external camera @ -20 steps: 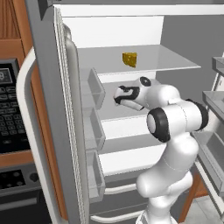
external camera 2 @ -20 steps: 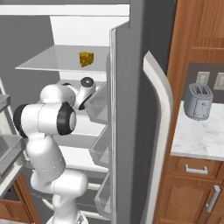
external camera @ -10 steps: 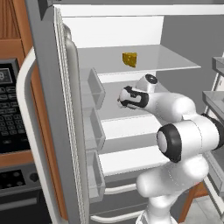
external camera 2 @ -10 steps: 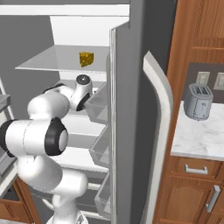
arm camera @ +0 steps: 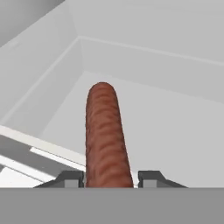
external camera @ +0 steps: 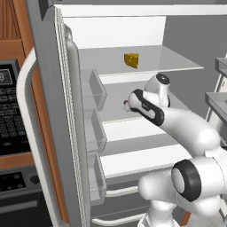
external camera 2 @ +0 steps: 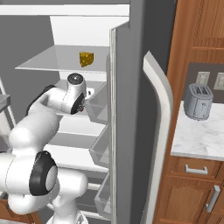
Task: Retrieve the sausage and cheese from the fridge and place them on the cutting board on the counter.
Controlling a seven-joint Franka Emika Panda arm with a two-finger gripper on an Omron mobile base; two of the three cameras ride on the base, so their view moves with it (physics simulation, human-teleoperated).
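The sausage [arm camera: 107, 135], a dark reddish-brown cylinder, sticks out lengthwise between my two fingertips above the white middle shelf of the fridge [external camera: 66, 133]. My gripper [arm camera: 110, 179] is shut on the sausage. In the left base view the gripper [external camera: 128, 104] is over the left part of that shelf, with a bit of the red sausage [external camera: 126, 105] at its tip. The yellow-orange cheese [external camera: 131, 60] wedge sits on the glass shelf above, also seen as the cheese [external camera 2: 86, 59] from the right. The cutting board is out of view.
The open left fridge door carries door bins [external camera: 94, 91] close to my hand. A black oven panel [external camera: 13, 115] is left of it. The right door [external camera 2: 127, 109] stands open beside a wall worktop with a toaster [external camera 2: 197, 101].
My elbow has dropped and swung toward the base while the hand stayed over the middle shelf. The jaws have closed slightly on the sausage.
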